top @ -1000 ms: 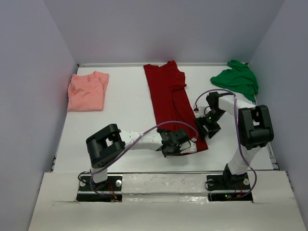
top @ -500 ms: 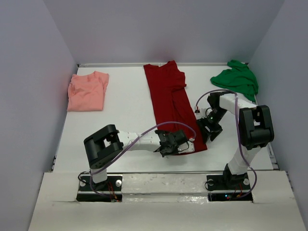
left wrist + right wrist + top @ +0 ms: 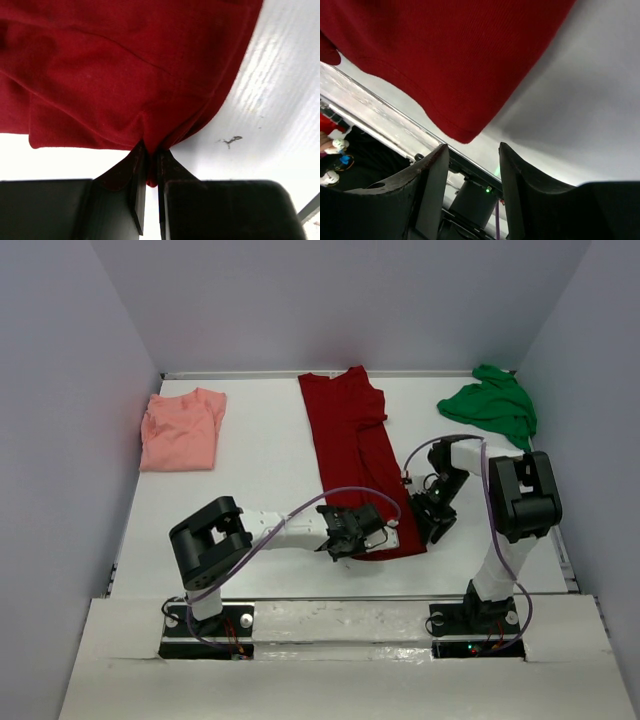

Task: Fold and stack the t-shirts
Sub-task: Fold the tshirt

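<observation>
1. Pinching the lower hem of the long, narrow dark red cloth t-shirt [image 3: 350,445], the left gripper [image 3: 148,152] has its black fingers pressed together on a bunched fold of fabric.
2. The dark red t-shirt lies as a strip on the flat white table [image 3: 260,480], running from the upper centre to the lower centre of the top view.
3. The right gripper [image 3: 471,150] sits just right of the shirt's lower right corner, fingers spread apart. In the wrist view the hem corner shows just above the gap.
4. The loosely folded salmon-pink cloth t-shirt [image 3: 180,430] lies at the upper left of the table.
5. The rumpled bright green cloth t-shirt [image 3: 490,405] lies at the upper right, well apart from both grippers.
</observation>
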Controlling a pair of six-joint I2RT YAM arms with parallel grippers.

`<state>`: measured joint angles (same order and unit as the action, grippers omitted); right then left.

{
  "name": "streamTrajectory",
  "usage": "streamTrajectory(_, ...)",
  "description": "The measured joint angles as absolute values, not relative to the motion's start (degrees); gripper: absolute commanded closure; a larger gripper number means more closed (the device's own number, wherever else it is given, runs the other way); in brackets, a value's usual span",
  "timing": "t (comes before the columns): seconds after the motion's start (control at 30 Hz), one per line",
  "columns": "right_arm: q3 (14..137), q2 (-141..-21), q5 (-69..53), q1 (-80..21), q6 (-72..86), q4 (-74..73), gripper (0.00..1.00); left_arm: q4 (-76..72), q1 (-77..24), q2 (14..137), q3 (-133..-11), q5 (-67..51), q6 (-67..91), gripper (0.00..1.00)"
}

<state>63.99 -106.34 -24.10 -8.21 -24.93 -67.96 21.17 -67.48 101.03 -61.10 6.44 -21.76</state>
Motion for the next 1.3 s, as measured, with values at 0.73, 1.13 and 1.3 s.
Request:
streamTrajectory(0.73,66.2,-113.9,-30.9,-9.5,-22.9,-68.1,0.60,21.1,-62.1,101.0,-61.2,6.1,-21.5,1.00)
streamTrajectory(1.13,66.6,-114.9,-33.3,-12.9,-20.6,-66.2,0.77,21.5,-62.1,101.0,-62.0,6.1,-21.5,1.00)
streamTrajectory(1.3,66.6,-114.8,-32.9,-13.2,-20.5,-64.5,1.00,21.9,-62.1,101.0,-62.1,6.1,-21.5,1.00)
